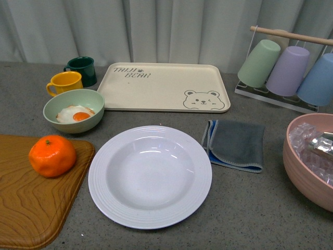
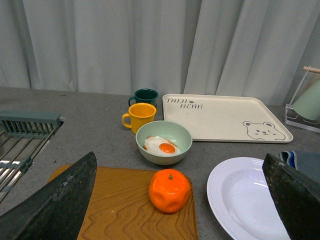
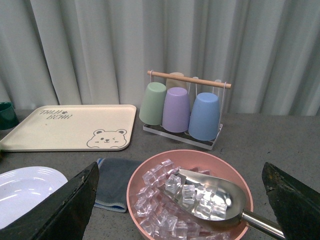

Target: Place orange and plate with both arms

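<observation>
The orange (image 1: 52,155) sits on a wooden board (image 1: 31,203) at the front left; it also shows in the left wrist view (image 2: 170,190). The white deep plate (image 1: 150,176) lies empty on the table's middle front, and shows in the left wrist view (image 2: 245,197) and at the edge of the right wrist view (image 3: 25,192). Neither arm shows in the front view. My left gripper (image 2: 180,220) is open, above and on the near side of the orange, its fingers (image 2: 55,205) wide apart. My right gripper (image 3: 180,215) is open above a pink bowl.
A pale green bowl with a fried egg (image 1: 74,110), a yellow mug (image 1: 65,83) and a dark green mug (image 1: 81,69) stand at back left. A cream bear tray (image 1: 164,87), a grey cloth (image 1: 235,145), a cup rack (image 1: 286,67) and a pink bowl of ice with a scoop (image 3: 190,195) lie around.
</observation>
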You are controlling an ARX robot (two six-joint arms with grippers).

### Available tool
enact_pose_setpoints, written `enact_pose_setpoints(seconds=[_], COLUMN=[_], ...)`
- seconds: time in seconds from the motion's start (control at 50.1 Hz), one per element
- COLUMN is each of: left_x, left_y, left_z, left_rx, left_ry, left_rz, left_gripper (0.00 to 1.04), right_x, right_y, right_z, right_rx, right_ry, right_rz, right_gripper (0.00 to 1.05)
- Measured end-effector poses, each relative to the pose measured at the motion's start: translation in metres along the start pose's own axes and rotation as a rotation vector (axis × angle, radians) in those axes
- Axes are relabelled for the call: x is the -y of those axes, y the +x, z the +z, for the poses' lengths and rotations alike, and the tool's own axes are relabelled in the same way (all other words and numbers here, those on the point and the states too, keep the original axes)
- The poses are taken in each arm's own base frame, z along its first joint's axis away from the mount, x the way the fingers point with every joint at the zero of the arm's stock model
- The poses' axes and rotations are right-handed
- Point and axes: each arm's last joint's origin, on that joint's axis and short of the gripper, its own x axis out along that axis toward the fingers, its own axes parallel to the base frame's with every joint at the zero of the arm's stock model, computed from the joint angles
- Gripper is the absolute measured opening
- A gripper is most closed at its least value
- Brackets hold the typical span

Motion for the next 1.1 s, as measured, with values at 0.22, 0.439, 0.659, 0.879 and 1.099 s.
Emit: enact_pose_setpoints(seconds=[0.22,0.439,0.659,0.879,1.099], left_x=[0.0,0.0,0.0,0.0,0.0], left_y=[0.0,0.0,0.0,0.0,0.0], left_z=[0.0,0.0,0.0,0.0,0.0], left_rx=[0.0,0.0,0.0,0.0,0.0], left_ry=[0.0,0.0,0.0,0.0,0.0], left_rz=[0.0,0.0,0.0,0.0,0.0], left_gripper=[0.98,0.98,0.98,0.98,0.98], right_x=[0.0,0.0,0.0,0.0,0.0], right_y=[0.0,0.0,0.0,0.0,0.0], right_z=[0.0,0.0,0.0,0.0,0.0], right_rx=[0.0,0.0,0.0,0.0,0.0], right_ry=[0.0,0.0,0.0,0.0,0.0], right_rz=[0.0,0.0,0.0,0.0,0.0], right_gripper=[0.95,0.95,0.95,0.95,0.95])
